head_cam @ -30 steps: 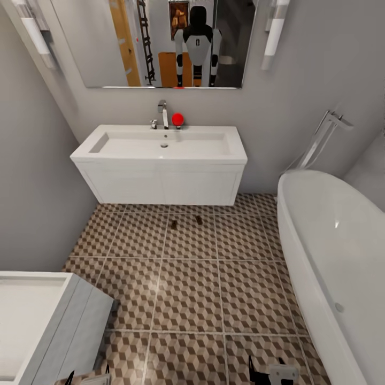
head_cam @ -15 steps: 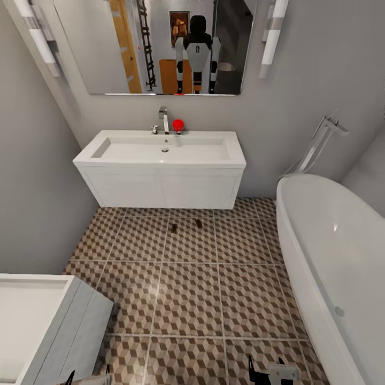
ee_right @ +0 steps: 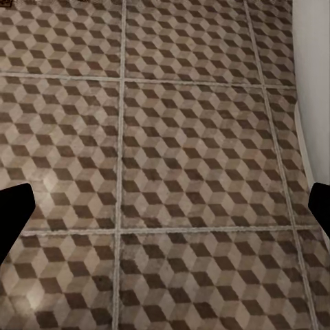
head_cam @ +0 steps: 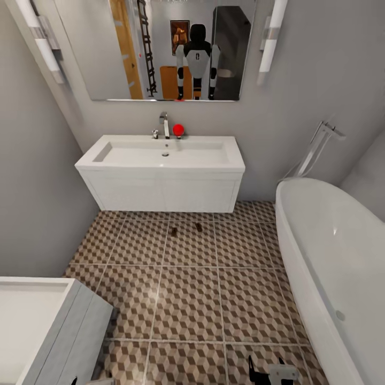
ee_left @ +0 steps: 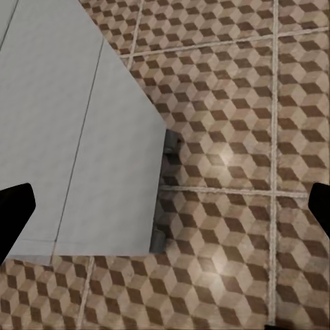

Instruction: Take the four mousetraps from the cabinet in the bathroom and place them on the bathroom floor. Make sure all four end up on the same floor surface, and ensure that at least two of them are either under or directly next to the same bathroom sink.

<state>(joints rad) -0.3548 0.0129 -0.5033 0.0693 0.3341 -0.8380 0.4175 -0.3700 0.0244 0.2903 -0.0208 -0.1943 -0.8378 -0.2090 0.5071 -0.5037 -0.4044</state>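
Patterned tiles cover the floor (head_cam: 187,299), which runs from the robot up to the sink (head_cam: 160,160) against the far wall. Two mousetraps lie on the floor just in front of the sink's vanity, near the middle of its front edge: one (head_cam: 174,231) to the left, the other (head_cam: 198,227) just beside it to the right. That spot fits the task's demand that at least two sit next to the same sink. They are too small here to show their wire or red parts; they read only as dark brown slivers.

A tub (head_cam: 331,256) borders the floor's right edge, and a white block (head_cam: 48,326) stands at its near left corner. In the mirror (head_cam: 155,48) the robot's reflection stands before an orange-brown shape that may be the cabinet, though that is hard to confirm.

The right gripper (head_cam: 272,372) is cut off by the lower edge of the head view; in the right wrist view (ee_right: 165,206) its fingers stand wide apart over bare tiles, holding nothing. The left gripper (ee_left: 165,206) is likewise spread and empty, over the block's edge and the floor. Judging by this, no traps remain to be fetched.
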